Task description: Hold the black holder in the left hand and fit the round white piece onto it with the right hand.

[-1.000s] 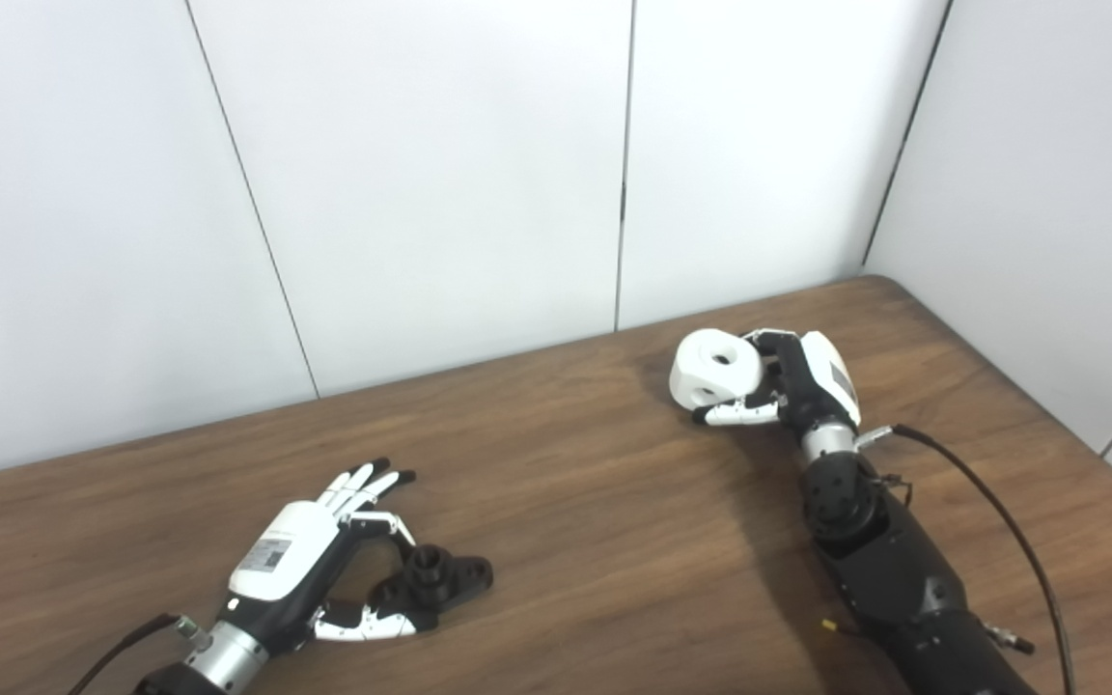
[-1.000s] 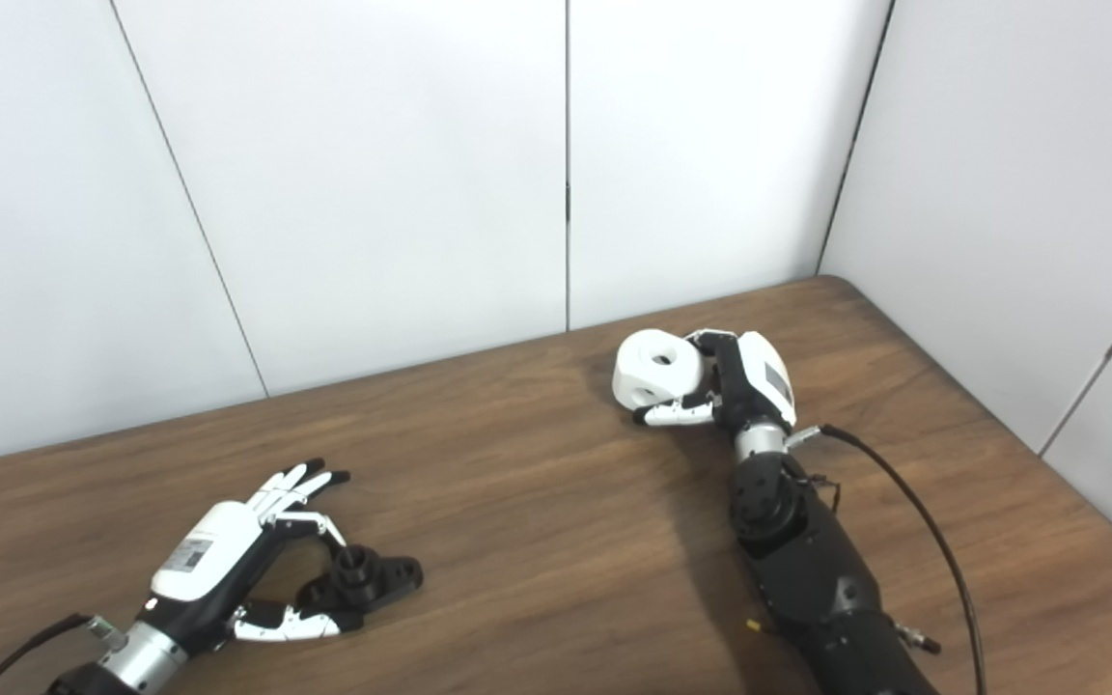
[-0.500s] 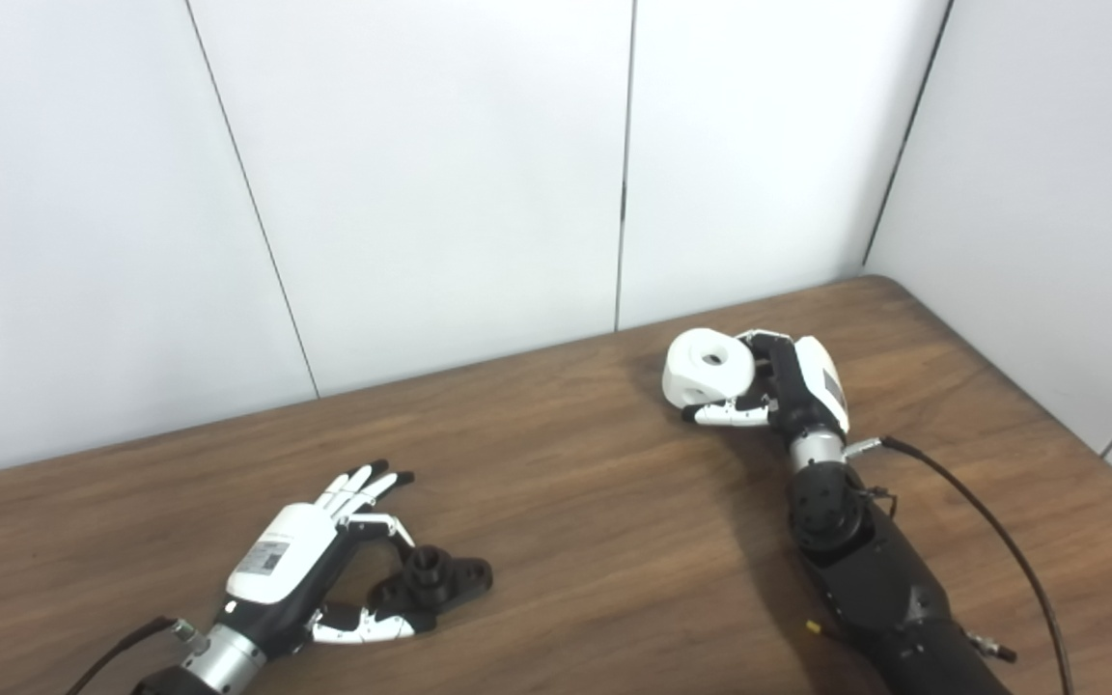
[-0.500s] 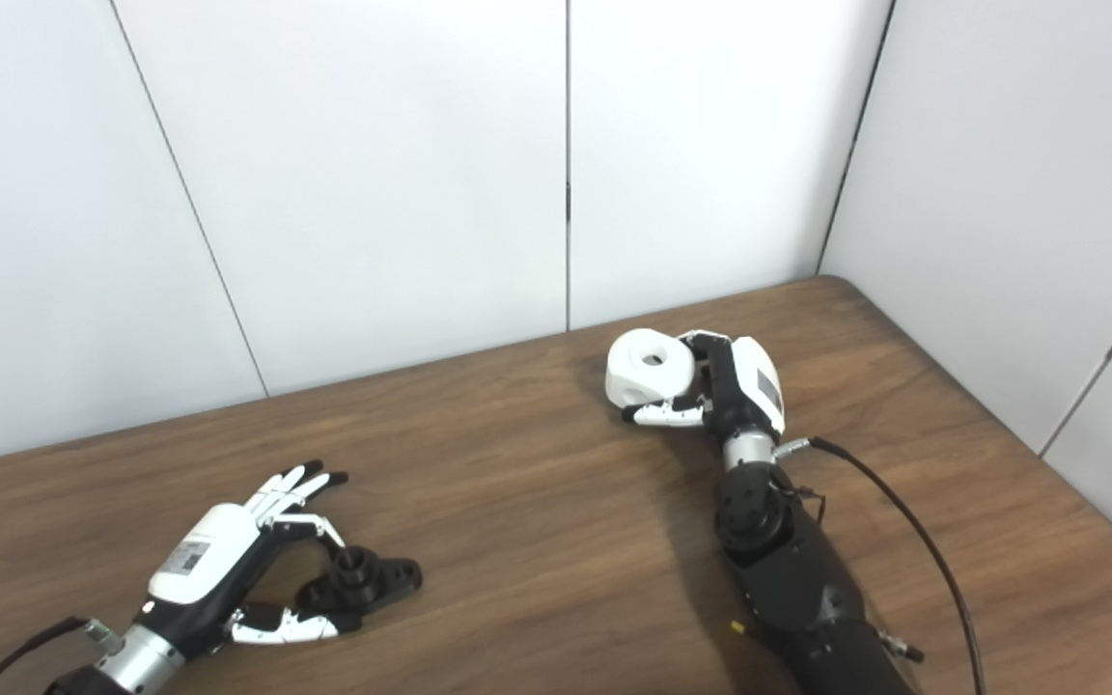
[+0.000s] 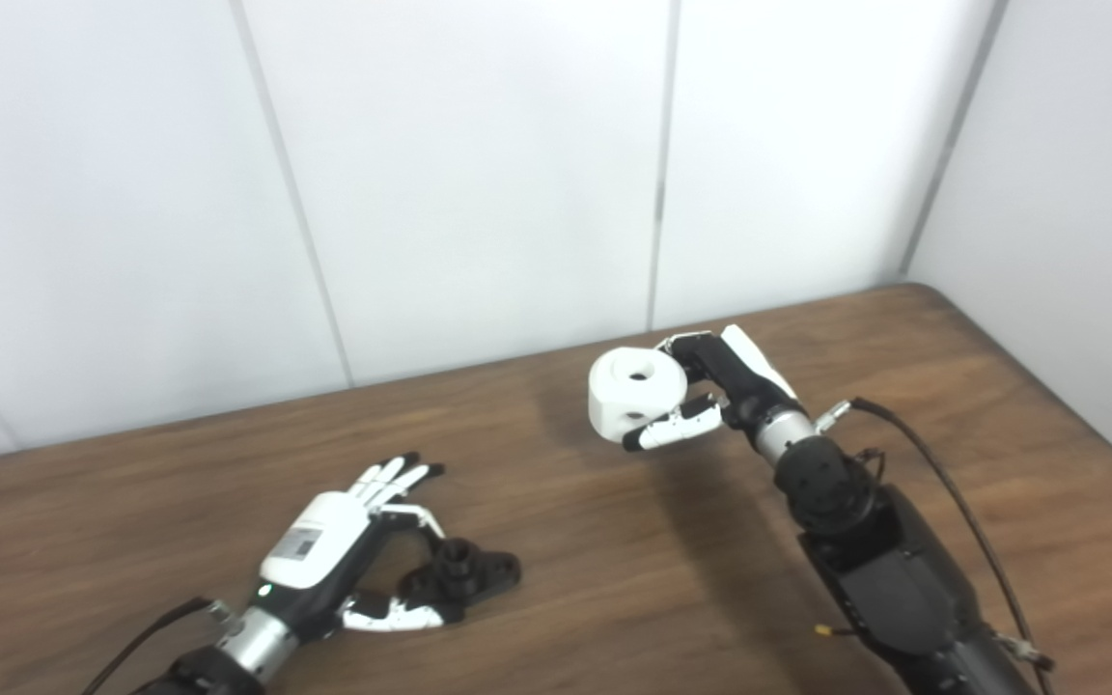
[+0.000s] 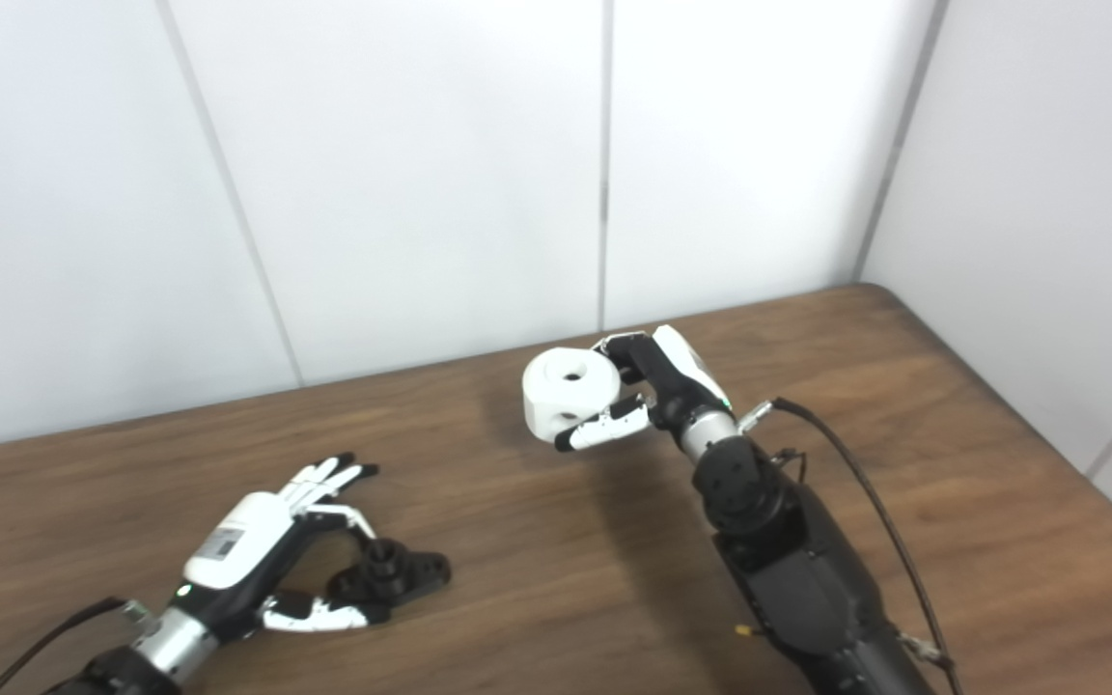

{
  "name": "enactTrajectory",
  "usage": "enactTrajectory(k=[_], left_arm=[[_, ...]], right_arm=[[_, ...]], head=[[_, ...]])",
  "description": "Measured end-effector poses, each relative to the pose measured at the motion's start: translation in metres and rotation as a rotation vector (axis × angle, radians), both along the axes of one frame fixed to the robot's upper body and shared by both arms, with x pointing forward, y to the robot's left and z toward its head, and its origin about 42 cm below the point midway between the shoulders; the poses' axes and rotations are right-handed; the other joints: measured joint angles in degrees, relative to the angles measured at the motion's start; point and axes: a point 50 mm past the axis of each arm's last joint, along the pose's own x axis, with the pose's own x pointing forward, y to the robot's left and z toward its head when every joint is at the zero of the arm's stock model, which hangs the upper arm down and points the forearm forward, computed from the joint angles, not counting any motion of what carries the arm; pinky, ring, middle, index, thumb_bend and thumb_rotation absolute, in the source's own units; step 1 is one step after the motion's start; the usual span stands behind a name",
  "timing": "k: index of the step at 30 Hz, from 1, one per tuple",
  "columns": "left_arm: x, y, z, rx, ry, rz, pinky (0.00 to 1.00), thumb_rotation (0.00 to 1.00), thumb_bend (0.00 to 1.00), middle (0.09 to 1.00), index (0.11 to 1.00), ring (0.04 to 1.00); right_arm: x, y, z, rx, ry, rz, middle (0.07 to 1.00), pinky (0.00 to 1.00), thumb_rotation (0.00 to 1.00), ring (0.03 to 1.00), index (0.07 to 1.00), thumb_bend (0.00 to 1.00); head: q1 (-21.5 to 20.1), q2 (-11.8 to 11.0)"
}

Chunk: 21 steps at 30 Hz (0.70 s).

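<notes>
The black holder (image 5: 467,575) lies on the wooden table (image 5: 614,569) at the front left. My left hand (image 5: 324,550) rests beside it, its thumb and forefinger pinched on the holder and its other fingers stretched out. My right hand (image 5: 725,386) is shut on the round white piece (image 5: 635,391) and holds it above the table, at the back and right of middle. The piece's hole faces up. The same scene shows in the right eye view, with the holder (image 6: 392,576) and the white piece (image 6: 568,388) well apart.
White wall panels stand behind the table and along its right side. The table's rounded far right corner (image 5: 913,290) is near the right arm. A black cable (image 5: 942,483) runs along the right forearm.
The camera has shifted, moving the whole picture right. My right hand has carried the white piece left, towards the middle, and turned its hole more upward. The left hand and holder have not moved.
</notes>
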Motion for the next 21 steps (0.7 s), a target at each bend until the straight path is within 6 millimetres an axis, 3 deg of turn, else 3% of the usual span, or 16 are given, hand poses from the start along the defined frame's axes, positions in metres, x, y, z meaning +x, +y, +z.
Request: enactTrajectory(k=[2, 6, 21], left_arm=[[-0.001, -0.002, 0.001, 0.001, 0.002, 0.005, 1.00, 0.07, 0.53, 0.946, 0.481, 1.000], [0.000, -0.007, 0.002, 0.004, 0.007, 0.014, 1.00, 0.07, 0.53, 0.948, 0.481, 1.000], [0.002, -0.021, 0.002, 0.000, 0.016, 0.027, 1.00, 0.07, 0.53, 0.953, 0.481, 1.000]], right_arm=[[-0.003, 0.008, 0.005, -0.011, 0.004, 0.048, 0.749, 0.77, 0.13, 0.795, 0.480, 0.52], [-0.009, 0.020, 0.011, -0.026, 0.022, 0.134, 0.760, 0.77, 0.13, 0.808, 0.481, 0.52], [-0.013, 0.053, 0.023, -0.036, 0.022, 0.254, 0.763, 0.82, 0.13, 0.826, 0.480, 0.52]], head=[[0.0, 0.0], [4.5, 1.1], [9.9, 3.2]])
